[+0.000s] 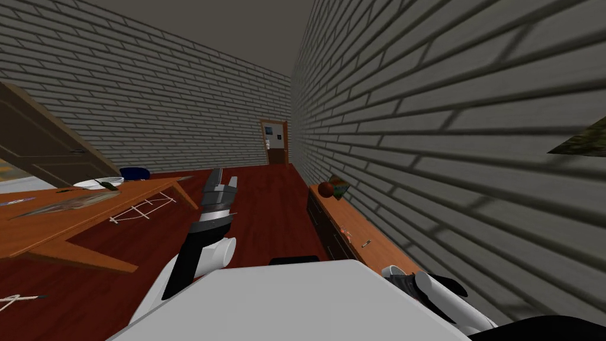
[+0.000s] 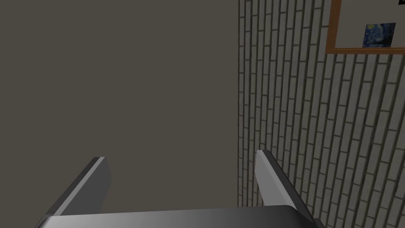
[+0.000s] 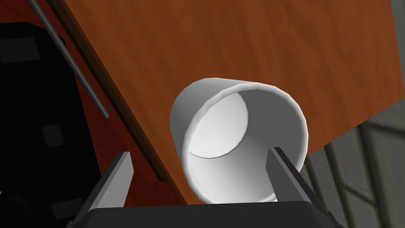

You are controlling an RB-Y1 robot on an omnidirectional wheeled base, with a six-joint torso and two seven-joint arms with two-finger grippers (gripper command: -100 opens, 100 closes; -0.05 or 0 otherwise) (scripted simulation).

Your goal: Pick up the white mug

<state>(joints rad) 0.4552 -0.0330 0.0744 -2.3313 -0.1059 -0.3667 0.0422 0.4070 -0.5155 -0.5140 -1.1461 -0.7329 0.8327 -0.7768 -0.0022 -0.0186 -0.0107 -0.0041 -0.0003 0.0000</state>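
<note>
Our right gripper (image 3: 198, 152) holds its fingers spread apart. The white mug (image 3: 237, 134) sits with one finger over its open mouth, on the brown table (image 3: 237, 47) near its edge. Our left gripper (image 2: 180, 156), raised ahead, has its fingers spread wide too.

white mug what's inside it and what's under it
Inside the white mug only its bare white floor and wall show: nothing in it. It stands on a brown wooden top. The right gripper hides a small part of its rim.

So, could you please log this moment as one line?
phase: approach | right fingers: open at white mug, no grip | mug: on wooden sideboard | left fingers: open, empty
</note>
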